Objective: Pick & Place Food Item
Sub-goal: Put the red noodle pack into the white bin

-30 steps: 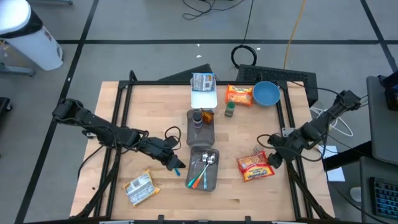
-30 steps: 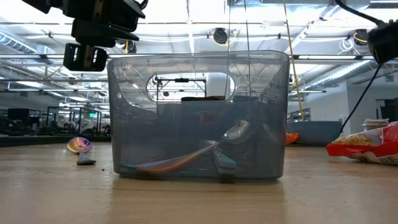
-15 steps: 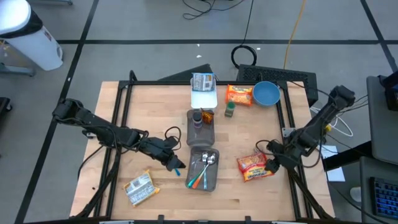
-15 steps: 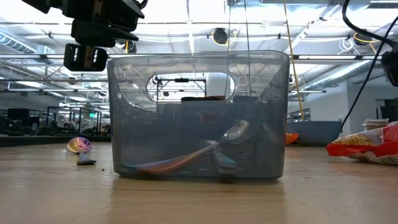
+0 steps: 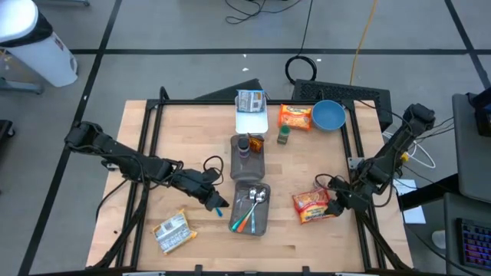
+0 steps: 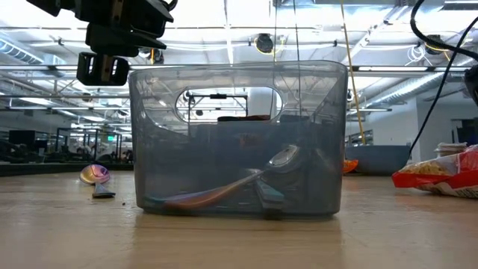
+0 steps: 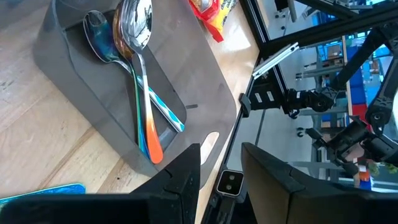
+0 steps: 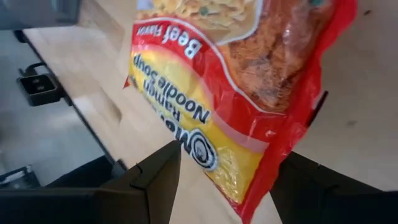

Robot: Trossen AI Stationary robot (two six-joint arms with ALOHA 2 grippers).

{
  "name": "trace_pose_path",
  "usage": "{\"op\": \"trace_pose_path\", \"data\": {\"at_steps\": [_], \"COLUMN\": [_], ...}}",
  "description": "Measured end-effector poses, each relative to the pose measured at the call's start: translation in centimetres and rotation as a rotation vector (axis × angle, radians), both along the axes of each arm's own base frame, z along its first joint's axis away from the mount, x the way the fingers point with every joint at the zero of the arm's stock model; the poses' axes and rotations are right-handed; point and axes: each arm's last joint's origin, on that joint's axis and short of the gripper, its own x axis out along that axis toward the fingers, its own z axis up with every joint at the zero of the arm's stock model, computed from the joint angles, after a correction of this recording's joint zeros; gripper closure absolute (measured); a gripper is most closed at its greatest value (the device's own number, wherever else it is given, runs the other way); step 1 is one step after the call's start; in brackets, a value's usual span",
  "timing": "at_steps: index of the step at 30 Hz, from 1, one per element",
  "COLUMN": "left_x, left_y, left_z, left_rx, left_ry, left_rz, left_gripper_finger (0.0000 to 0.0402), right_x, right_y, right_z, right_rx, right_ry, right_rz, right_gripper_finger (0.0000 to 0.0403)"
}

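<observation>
A red and yellow beef ramen noodle packet (image 5: 309, 205) lies flat on the table at the near right; it also shows in the right wrist view (image 8: 236, 81) and the low view (image 6: 441, 175). My right gripper (image 5: 332, 201) is open and slants down at the packet's right end, one finger on each side of it (image 8: 229, 171). My left gripper (image 5: 212, 198) hangs open above the table (image 6: 104, 67), left of a grey bin (image 5: 252, 222) holding spoons (image 7: 140, 93). Nothing is between its fingers (image 7: 221, 171). My right gripper's fingers (image 8: 158, 171) stand on either side of the packet's end (image 8: 249, 180), slanting down from the table's right. The packet lies flat on the wood. I cannot tell whether the fingers touch it.
A blue-handled spoon (image 5: 219, 205) lies on the table by my left gripper. A second grey bin (image 5: 247, 162) holds a bottle. A white tray (image 5: 251, 121), an orange packet (image 5: 295, 116), a blue bowl (image 5: 328, 115) and a small jar (image 5: 284, 136) stand at the far side. A silver packet (image 5: 170, 231) lies near left.
My right gripper has come down and toward the table's near edge onto the ramen packet's right end, rolling a little, with its upper arm swinging toward the far left. The packet has stayed in place.
</observation>
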Motion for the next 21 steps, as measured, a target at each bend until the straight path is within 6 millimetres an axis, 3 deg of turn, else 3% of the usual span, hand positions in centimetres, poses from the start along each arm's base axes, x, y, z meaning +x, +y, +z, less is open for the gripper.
{"op": "trace_pose_path", "data": {"at_steps": [7, 21], "left_x": [-0.01, -0.01], "left_y": [0.0, 0.0], "left_z": [0.01, 0.01], "left_rx": [0.0, 0.0], "left_ry": [0.0, 0.0], "left_rz": [0.0, 0.0], "left_gripper_finger": [0.0279, 0.0279], "right_x": [0.1, 0.31], "right_y": [0.14, 0.37], "right_z": [0.15, 0.43], "right_rx": [0.017, 0.03], "right_ry": [-0.017, -0.062], "right_rz": [0.006, 0.027], "right_gripper_finger": [0.0205, 0.0321]}}
